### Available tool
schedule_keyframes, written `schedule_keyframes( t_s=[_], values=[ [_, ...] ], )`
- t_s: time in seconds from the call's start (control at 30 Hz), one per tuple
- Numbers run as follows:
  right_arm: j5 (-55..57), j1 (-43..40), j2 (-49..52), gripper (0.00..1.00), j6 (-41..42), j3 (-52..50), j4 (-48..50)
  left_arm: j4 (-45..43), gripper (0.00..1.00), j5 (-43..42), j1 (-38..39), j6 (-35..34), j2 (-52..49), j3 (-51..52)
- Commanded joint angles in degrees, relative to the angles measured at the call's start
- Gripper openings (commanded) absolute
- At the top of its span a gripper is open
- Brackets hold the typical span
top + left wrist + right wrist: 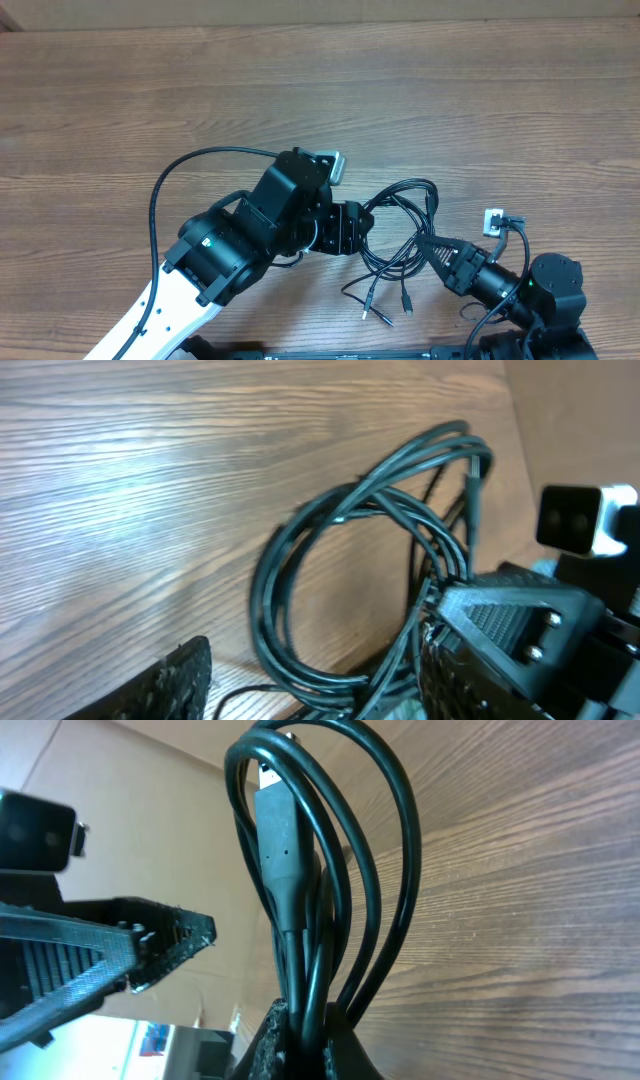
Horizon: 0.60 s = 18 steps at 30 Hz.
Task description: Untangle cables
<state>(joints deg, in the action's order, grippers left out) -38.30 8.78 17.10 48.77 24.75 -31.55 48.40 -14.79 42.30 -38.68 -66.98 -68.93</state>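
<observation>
The cables are thin black cords held up in a tangled bundle of loops above the wooden table, right of centre. Their small plug ends trail toward the front edge. My left gripper is at the bundle's left side. In the left wrist view it stands open, and several strands of the loop pass between its fingers. My right gripper is at the bundle's right side. It is shut on several strands, which rise as loops with a plug among them.
A thicker black cable arcs from the left arm over the table. The two arms face each other closely across the bundle. The left gripper's finger shows in the right wrist view. The table's front edge is near the plug ends.
</observation>
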Motion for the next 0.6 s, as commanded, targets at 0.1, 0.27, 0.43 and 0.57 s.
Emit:
schedule_keyframes(
  t_s=[0.1, 0.27, 0.43, 0.57],
  values=[
    [-2.6, 0.2, -0.4, 0.04, 9.8, 0.7, 3.3, 0.3, 0.75, 4.8, 0.1, -1.7, -1.2, -0.6],
    [-5.4, 0.2, -0.4, 0.04, 9.9, 0.7, 9.2, 0.0, 0.75, 4.4, 0.1, -3.8, -4.9, -0.6],
    [-5.6, 0.2, -0.4, 0.04, 9.9, 0.7, 8.3, -5.2, 0.54, -2.6, 0.1, -1.6, -9.6, -0.6],
    [-5.9, 0.2, -0.4, 0.04, 9.7, 0.7, 8.3, -6.6, 0.04, -7.2, 0.1, 1.6, -12.3, -0.6]
  ],
)
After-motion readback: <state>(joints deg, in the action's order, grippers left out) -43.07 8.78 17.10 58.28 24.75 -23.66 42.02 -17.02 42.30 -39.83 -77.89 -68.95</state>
